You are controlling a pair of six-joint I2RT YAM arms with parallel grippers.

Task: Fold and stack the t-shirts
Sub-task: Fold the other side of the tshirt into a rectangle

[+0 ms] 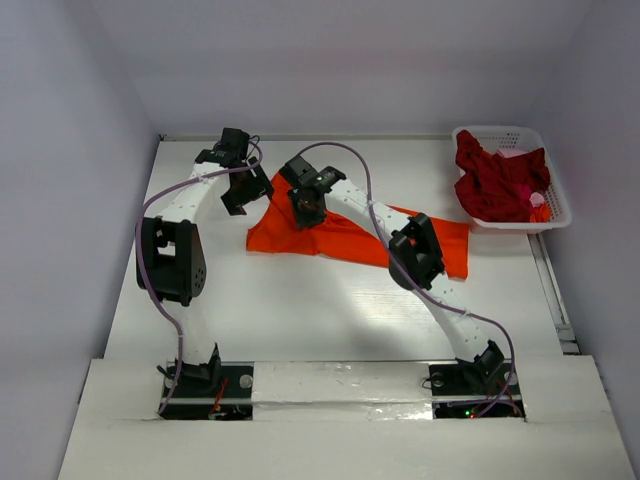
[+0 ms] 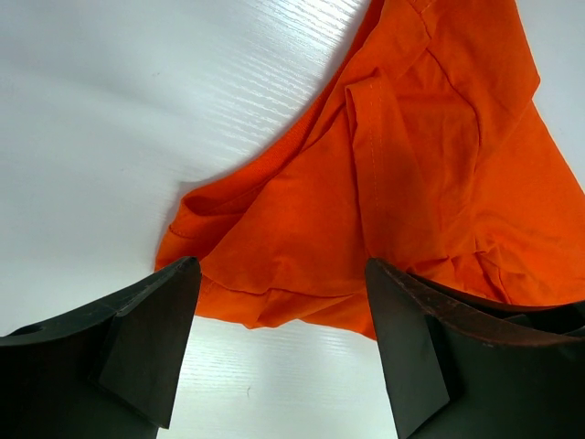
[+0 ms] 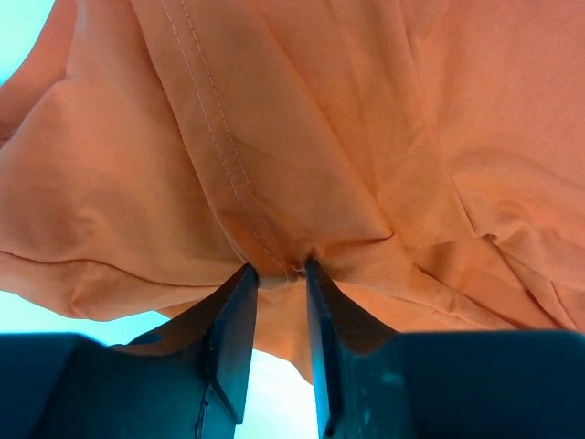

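Note:
The bright orange t-shirt (image 1: 350, 238) lies rumpled across the middle of the table. My right gripper (image 1: 305, 208) is closing on a fold of the orange shirt (image 3: 292, 183) near its left part, by a stitched seam. My left gripper (image 1: 238, 192) is open and empty just left of the shirt's left edge; in the left wrist view the orange cloth (image 2: 411, 183) lies ahead of the spread fingers (image 2: 151, 338). The dark crimson t-shirt (image 1: 500, 182) is bunched in the white basket (image 1: 560, 215) at the far right.
The white basket stands at the table's back right corner, with a small pink and orange item (image 1: 538, 205) in it beside the crimson shirt. Grey walls close in the table at left, back and right. The arm bases sit at the near edge.

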